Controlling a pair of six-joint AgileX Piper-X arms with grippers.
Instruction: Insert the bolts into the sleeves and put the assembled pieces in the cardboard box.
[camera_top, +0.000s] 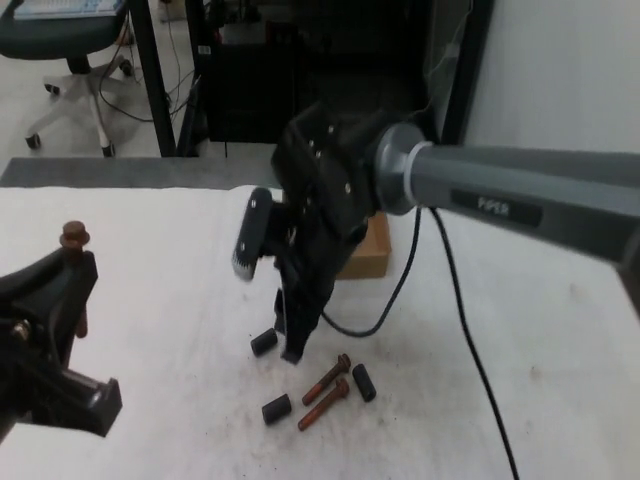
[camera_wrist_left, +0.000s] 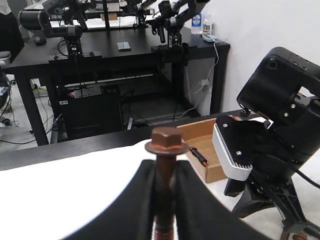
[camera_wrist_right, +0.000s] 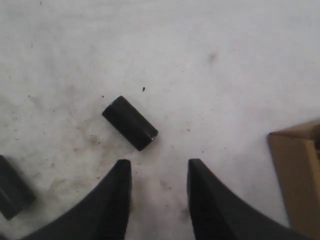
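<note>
We saw a white tabletop (camera_top: 160, 290), an office chair (camera_top: 62, 40) behind it, and a black desk (camera_wrist_left: 100, 52) beyond.

- The cardboard box (camera_top: 368, 255) sits on the bench (camera_top: 150, 250).
- In front of the box, the right gripper (camera_top: 290, 345) hangs just beside the nearest sleeve (camera_top: 264, 343).
- Farther in front of the box, two loose bolts (camera_top: 326, 380) lie side by side between two more sleeves (camera_top: 277, 409).
- Well left of the box, an upright bolt (camera_wrist_left: 167, 140) stands in the left gripper (camera_wrist_left: 162, 170).

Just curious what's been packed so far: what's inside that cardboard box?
One small dark piece with a reddish end lies inside the cardboard box. The right arm covers the rest of the inside, so anything more there is hidden.
</note>
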